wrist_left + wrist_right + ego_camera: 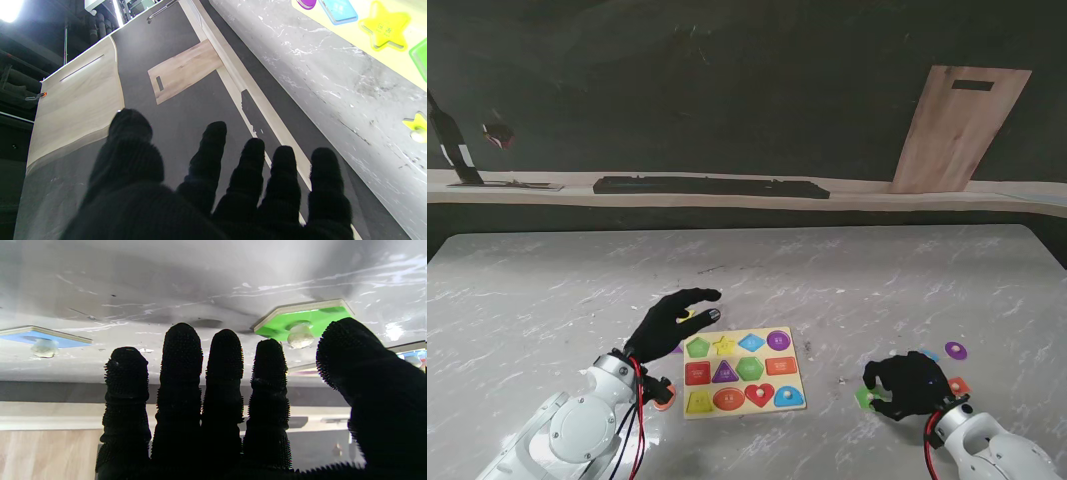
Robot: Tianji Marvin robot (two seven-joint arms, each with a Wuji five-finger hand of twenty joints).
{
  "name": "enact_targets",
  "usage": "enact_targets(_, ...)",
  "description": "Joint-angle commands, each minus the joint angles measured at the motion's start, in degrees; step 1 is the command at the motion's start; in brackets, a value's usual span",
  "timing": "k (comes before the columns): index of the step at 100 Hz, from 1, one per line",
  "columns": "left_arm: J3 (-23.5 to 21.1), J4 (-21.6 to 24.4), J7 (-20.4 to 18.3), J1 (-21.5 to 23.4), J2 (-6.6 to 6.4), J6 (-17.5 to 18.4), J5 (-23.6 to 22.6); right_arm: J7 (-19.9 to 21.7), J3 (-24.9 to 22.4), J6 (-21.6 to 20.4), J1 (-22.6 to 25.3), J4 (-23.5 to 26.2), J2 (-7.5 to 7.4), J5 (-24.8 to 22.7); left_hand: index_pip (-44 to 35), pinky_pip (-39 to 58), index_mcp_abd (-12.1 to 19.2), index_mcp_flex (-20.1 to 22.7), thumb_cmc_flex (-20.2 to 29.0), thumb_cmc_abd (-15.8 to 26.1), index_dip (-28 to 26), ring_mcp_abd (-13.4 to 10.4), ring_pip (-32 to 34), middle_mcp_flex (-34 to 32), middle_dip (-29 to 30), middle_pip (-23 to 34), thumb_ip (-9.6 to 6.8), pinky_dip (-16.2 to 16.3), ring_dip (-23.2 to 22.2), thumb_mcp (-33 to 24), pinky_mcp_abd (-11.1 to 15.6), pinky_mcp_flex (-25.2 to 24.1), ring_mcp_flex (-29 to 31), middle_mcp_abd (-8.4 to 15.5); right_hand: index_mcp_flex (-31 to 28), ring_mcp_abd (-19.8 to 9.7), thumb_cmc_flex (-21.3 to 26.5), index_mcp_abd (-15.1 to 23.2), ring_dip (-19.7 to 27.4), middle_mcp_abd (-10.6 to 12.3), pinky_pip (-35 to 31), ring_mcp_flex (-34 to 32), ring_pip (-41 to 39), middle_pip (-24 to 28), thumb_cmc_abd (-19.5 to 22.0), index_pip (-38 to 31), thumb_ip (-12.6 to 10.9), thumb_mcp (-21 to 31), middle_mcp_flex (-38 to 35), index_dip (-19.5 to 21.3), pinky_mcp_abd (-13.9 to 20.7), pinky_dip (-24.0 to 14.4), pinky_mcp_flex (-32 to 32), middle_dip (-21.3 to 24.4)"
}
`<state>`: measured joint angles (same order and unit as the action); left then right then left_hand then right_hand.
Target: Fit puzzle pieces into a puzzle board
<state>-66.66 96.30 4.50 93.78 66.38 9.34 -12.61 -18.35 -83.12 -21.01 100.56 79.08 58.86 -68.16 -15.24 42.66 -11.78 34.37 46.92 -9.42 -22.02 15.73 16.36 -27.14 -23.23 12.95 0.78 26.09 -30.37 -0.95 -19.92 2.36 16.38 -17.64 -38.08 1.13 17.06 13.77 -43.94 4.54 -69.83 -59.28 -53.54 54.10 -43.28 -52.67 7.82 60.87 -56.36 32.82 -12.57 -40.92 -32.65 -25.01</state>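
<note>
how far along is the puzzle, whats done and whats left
The puzzle board shows coloured shapes in all twelve spots, though whether each is a seated piece is unclear. In hand: nothing. The right hand is part open on the table at a loose green piece; the left hand is open by the board's far left corner. Left on the table: that green piece, purple, blue and orange pieces and a yellow star piece.

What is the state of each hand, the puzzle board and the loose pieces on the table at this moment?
left hand: open, fingers spread, holding nothing, at the board's far left corner.
right hand: part open, fingers at the green piece, not closed on it.
puzzle board: flat on the table, coloured shapes in all its places.
green piece: flat on the table.
purple, blue, orange and yellow star pieces: flat on the table, untouched.
</note>
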Motion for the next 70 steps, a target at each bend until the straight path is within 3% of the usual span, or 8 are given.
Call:
enact_targets(1, 0.01, 0.21, -0.08, 0.19, -0.02, -0.13, 0.07, -0.14, 0.04, -0.34, 0.58, 0.22, -0.23, -0.39, 0.76, 0.10, 1.51, 0.92, 0.41, 1.57, 0.30, -0.99, -1.06, -0.03, 0.59, -0.55, 0.69, 0.68, -0.28, 1.69, -0.45, -0.67, 1.43, 0.83, 0.38, -0.87, 1.48, -0.29, -0.86, 0.20, -1.47, 1.72, -1.33, 1.43, -2.56, -1.25, -1.78, 2.31, 2.37, 1.14, -1.08, -0.12, -0.14, -0.57)
enact_targets(21, 0.01, 0.18, -0.10, 0.20, -0.03, -0.06, 0.03, -0.49, 0.04, -1.67, 0.41, -0.22, -0.35, -0.56, 0.76, 0.08, 1.58, 0.93, 0.40, 1.57, 0.29, -1.02, -1.09, -0.10, 0.59, -0.54, 0.68, 0.68, -0.26, 1.69, -0.51, -0.67, 1.43, 0.90, 1.20, -2.02, 4.98, -1.67, -1.58, 0.59, -0.99, 1.96, -1.72, 1.66, -5.34, 0.24, -2.51, 5.87, 3.24, 1.27, -0.12, -0.16, -0.25, -0.69)
enact_targets(26, 0.02, 0.17, -0.14, 0.19, -0.04, -0.06, 0.07, -0.77, 0.06, -2.03, 0.31, -0.41, -0.40, -0.71, 0.77, 0.09, 1.62, 0.91, 0.35, 1.61, 0.30, -1.03, -1.12, -0.13, 0.59, -0.53, 0.69, 0.68, -0.25, 1.71, -0.45, -0.63, 1.39, 0.91, 1.11, -2.37, 6.11, -1.15, -2.07, 0.88, -0.67, 1.87, -1.92, 1.82, -6.23, 0.51, -0.01, 6.48, 2.96, 1.23, 0.27, -0.26, -0.55, 0.48)
enact_targets(36, 0.04, 0.12, -0.19, 0.14, -0.04, -0.09, 0.11, -1.05, 0.10, -2.65, 0.14, -0.73, -0.38, -0.50, 0.76, 0.07, 1.60, 0.93, 0.40, 1.56, 0.29, -1.07, -1.09, -0.13, 0.58, -0.53, 0.69, 0.67, -0.26, 1.69, -0.46, -0.68, 1.47, 0.89, 1.53, -2.56, 7.78, -0.09, -2.59, 1.00, -0.37, 1.57, -2.12, 2.57, -6.74, -1.65, 2.12, 7.17, 2.64, -2.26, 0.44, -0.53, -0.78, 1.96)
enact_targets(70, 0.09, 0.05, -0.19, 0.07, -0.03, -0.10, 0.16, -0.47, 0.40, -3.35, -0.22, -1.23, -0.25, 0.60, 0.69, 0.06, 1.64, 0.99, 0.38, 1.53, 0.24, -1.03, -1.09, -0.14, 0.57, -0.52, 0.69, 0.67, -0.26, 1.68, -0.48, -0.67, 1.49, 0.93, 2.21, -2.40, 10.76, 2.25, -2.81, 1.04, -0.16, 1.39, -2.21, 2.31, -2.68, -4.81, 4.98, 5.52, 1.90, -6.59, 0.54, -0.70, -1.05, 2.71)
